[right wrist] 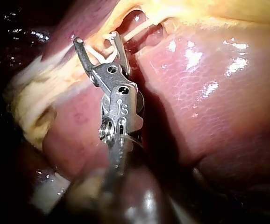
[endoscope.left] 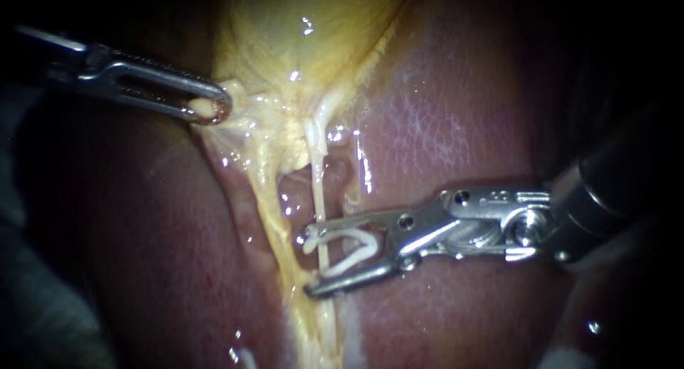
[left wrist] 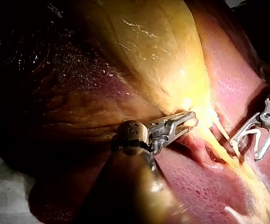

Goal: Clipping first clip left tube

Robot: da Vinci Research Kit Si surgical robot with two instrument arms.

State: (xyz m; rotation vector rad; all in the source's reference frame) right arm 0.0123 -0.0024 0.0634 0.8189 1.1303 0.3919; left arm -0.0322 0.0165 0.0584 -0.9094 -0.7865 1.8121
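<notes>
The thin pale tube ran from 12 towards 6 o'clock just left of centre in the endoscope view, dropping from the gallbladder neck and passing between the legs of an open white clip; whether those legs touched it was hard to tell. From 3 o'clock came the right instrument, jaws spread wide with a leg of the clip seated against each, straddling the tube over the liver. From 10 o'clock came the left instrument, jaws pinched on pale tissue at the gallbladder neck.
</notes>
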